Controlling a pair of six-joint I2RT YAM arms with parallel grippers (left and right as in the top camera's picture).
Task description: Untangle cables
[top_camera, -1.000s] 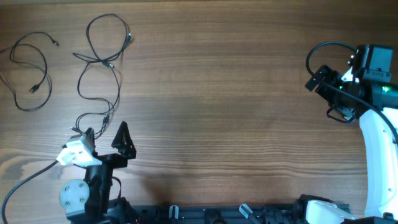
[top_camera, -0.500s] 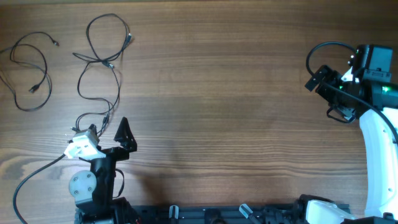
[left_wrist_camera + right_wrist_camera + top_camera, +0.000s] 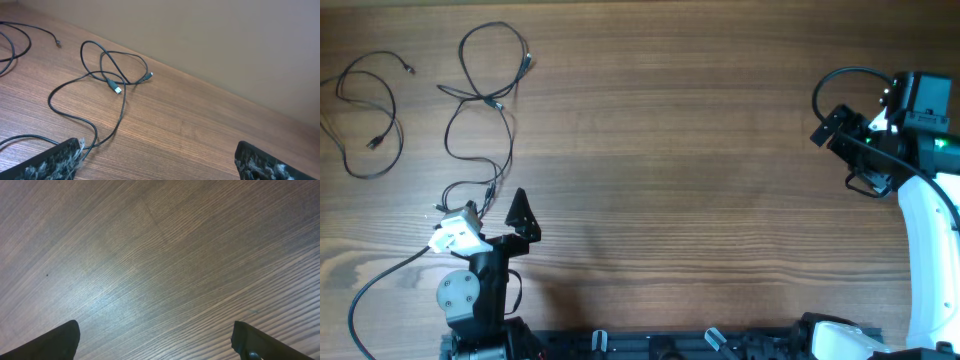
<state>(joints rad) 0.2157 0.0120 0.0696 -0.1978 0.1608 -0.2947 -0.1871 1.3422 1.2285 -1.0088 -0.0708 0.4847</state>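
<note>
So the cables are all sitting in the far-left part of the wooden counter. From overhead there look to be two lots. One thin black cord lies in a loose ring by the left edge, on its own, well apart from the rest. The other lot is a longer chain of loops that runs from the back of the counter down toward the left arm. It crosses over itself about halfway, where a small plug sits.

The left wrist view shows that crossing better. A silver USB plug lies right in the overlap, with a smaller plug just beside it on the loop's edge. The loops lie flat and loose, though I can't tell if there's a real knot.

The left fingers are spread wide and holding nothing. The near end of the looped cord runs up right next to one of them, maybe touching, hard to say.

The right fingers are way over on the other side of the counter. They're also wide open, with only bare wood grain between them.
</note>
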